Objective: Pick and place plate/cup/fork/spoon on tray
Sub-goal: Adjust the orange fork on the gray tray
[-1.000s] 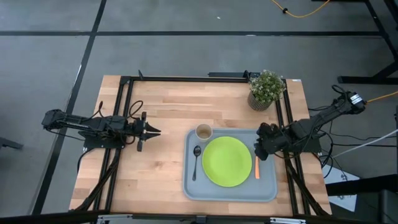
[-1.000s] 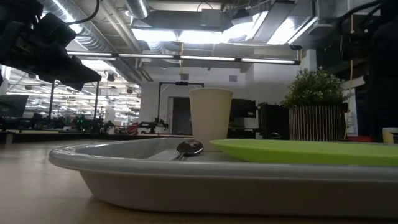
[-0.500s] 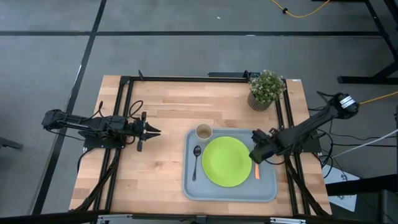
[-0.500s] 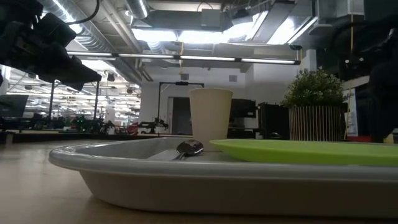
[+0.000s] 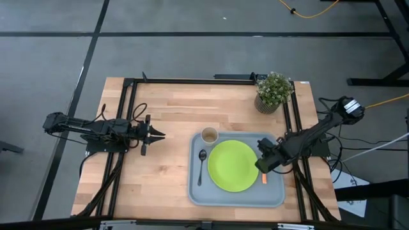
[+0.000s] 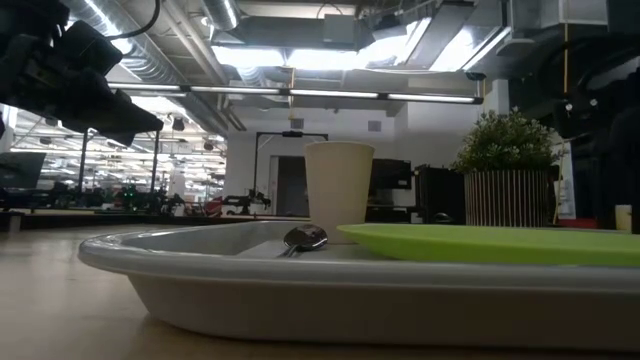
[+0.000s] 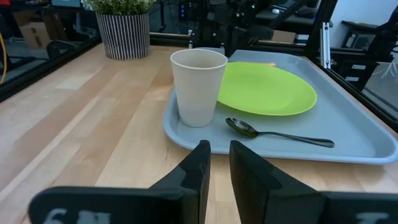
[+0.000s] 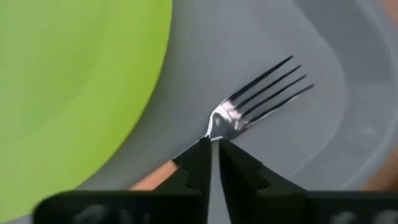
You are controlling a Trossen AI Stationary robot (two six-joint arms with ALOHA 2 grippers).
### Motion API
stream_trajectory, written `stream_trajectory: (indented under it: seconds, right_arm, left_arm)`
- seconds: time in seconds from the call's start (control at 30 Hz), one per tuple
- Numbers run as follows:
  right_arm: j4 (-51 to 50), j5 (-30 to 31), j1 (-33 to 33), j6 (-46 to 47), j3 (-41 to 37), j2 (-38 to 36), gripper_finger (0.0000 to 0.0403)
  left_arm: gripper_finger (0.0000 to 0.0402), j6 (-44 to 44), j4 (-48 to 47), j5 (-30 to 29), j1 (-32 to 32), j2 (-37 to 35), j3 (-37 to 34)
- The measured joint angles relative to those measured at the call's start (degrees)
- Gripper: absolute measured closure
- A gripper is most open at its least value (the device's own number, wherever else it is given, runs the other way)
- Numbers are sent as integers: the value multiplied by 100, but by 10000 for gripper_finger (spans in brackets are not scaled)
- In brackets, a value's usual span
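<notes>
Beside tray's right rim, right end effector fingers nearly together over fork; left end effector fingers nearly together, well apart.

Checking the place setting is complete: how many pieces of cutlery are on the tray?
2: the spoon lies left of the plate; the fork lies right of it, under the right gripper.

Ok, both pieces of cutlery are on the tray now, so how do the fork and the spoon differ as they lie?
The fork has silver tines and an orange handle; the spoon is silver metal all over. The fork lies right of the plate, under the right gripper, which stands nearly shut at its neck; the spoon lies left of the plate, below the cup, with no gripper near. Both lie flat inside the tray.
</notes>
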Motion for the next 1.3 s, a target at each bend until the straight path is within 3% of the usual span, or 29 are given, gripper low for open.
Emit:
stream_trajectory:
  seconds: [0.13,1.3]
  right_arm:
    - [100,-128,0,-5,0,179,397]
    - [622,-585,261,152,171,415,402]
  left_arm:
    - [348,0,2,-2,0,-2,0]
    - [348,0,2,1,2,-2,0]
